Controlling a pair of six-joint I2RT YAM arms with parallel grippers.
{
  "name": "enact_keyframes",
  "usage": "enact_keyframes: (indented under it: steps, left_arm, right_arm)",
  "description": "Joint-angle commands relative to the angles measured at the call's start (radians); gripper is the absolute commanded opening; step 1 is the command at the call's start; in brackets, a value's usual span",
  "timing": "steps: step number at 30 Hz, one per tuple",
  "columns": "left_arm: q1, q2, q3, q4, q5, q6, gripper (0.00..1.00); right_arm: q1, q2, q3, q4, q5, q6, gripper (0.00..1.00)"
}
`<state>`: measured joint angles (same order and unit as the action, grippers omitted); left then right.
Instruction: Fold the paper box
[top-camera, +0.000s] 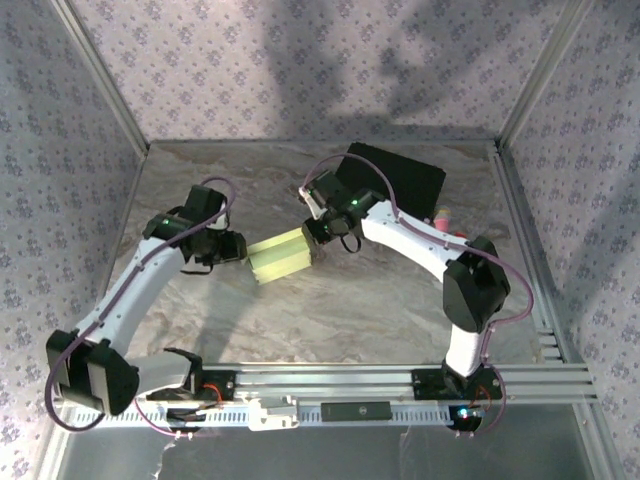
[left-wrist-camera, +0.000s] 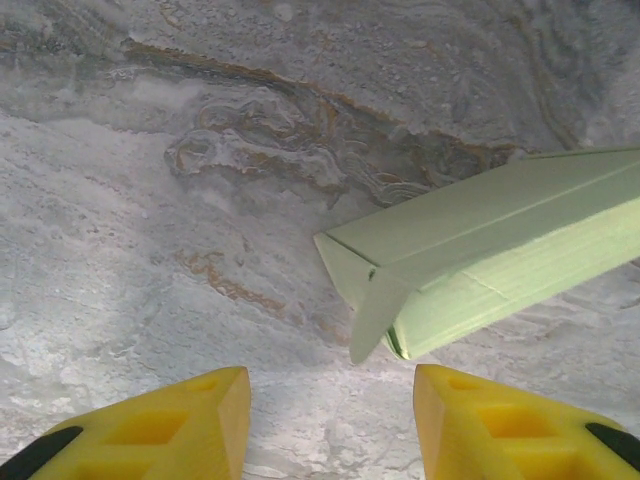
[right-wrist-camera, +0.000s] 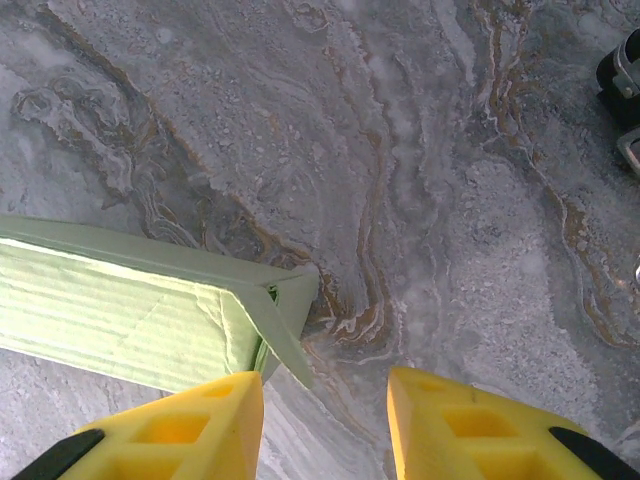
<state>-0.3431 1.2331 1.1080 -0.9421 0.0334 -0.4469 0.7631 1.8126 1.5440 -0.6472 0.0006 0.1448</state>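
Paper box (top-camera: 280, 256), pale green, lying on tabletop (top-camera: 350, 300). I see left jaws at its 9 o'clock, right jaws at 2 o'clock, both open, empty.

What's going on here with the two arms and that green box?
Two arms are folding the paper box, which lies on the table between them, already shaped into a flat box. The left gripper and right gripper face its opposite ends, both open with nothing between the fingers. At the end by the left gripper a flap sticks out untucked, and the other end looks the same. A black box sits at the back.
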Motion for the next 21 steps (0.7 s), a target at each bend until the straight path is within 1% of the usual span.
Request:
enact_keyframes:
  steps: [1,5,9,12,17,21]
  left_arm:
    - [-0.01,0.019,0.045,-0.036,-0.04,0.035,0.47]
    - [-0.023,0.051,0.056,-0.026,-0.024,0.049,0.46]
    - [-0.034,0.084,0.056,-0.014,-0.026,0.053,0.43]
    - [-0.037,0.096,0.055,-0.001,-0.034,0.051,0.41]
    - [-0.04,0.119,0.064,0.002,-0.038,0.063,0.4]
    - [-0.04,0.138,0.067,0.01,-0.036,0.071,0.37]
  right_arm:
    - [-0.005,0.023,0.045,-0.042,-0.023,-0.036,0.39]
    - [-0.011,0.037,0.058,-0.044,-0.04,-0.043,0.37]
    - [-0.013,0.048,0.069,-0.045,-0.057,-0.051,0.35]
    - [-0.011,0.055,0.082,-0.048,-0.06,-0.054,0.31]
    - [-0.011,0.068,0.101,-0.059,-0.062,-0.061,0.29]
    - [-0.011,0.071,0.101,-0.056,-0.067,-0.062,0.25]
